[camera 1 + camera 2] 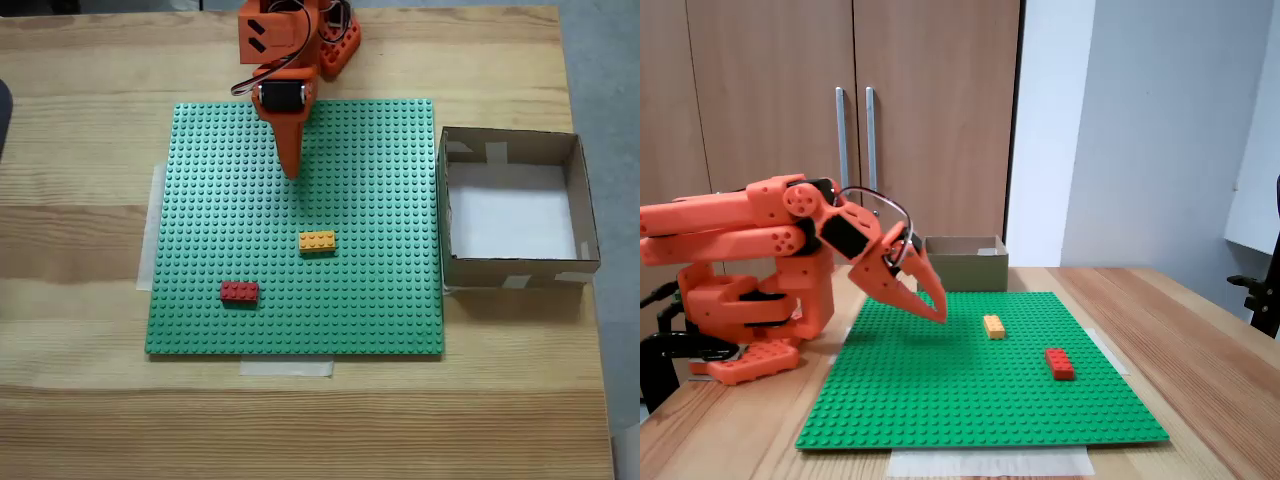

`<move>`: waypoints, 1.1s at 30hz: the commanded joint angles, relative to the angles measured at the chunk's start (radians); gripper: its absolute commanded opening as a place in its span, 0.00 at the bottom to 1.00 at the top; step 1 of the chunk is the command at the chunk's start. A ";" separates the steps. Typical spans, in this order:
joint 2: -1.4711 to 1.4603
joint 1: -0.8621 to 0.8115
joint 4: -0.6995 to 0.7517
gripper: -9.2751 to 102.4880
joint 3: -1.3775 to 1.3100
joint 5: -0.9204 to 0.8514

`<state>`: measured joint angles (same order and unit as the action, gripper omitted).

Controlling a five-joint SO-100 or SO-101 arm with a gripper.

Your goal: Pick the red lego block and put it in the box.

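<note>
- Gripper [292, 172] [937, 308] of the orange arm [750, 225] hung above the far part of the green studded baseplate [370, 300] [970, 400], tips pointing down and held clear of the studs, nothing between them.
- Jaws looked nearly together in the side fixed view, tips converging; the top-down fixed view showed them as one tapered wedge.
- Red lego block [239, 292] [1060, 363] sat on the baseplate near its front edge in the top-down view, left of centre and well apart from the gripper.
- Yellow-orange brick [317, 241] [994, 326] sat on the baseplate between the gripper and the red block, closer to mid-plate.
- Box [590, 215] [965, 262] stood on the wooden table [80, 230] just beside the baseplate's right edge in the top-down view; its white floor was bare, with pale tape patches on its walls.
- Baseplate edges were taped to the table.
</note>
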<state>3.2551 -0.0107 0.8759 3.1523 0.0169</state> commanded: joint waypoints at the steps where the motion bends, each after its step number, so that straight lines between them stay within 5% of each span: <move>1: 0.006 -0.005 -0.009 0.07 0.008 0.002; 15: -0.009 -0.014 0.032 0.07 -0.029 -0.009; 33: -0.410 -0.026 0.120 0.07 -0.483 0.006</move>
<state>2.9299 -0.0261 0.9940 2.7842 0.0123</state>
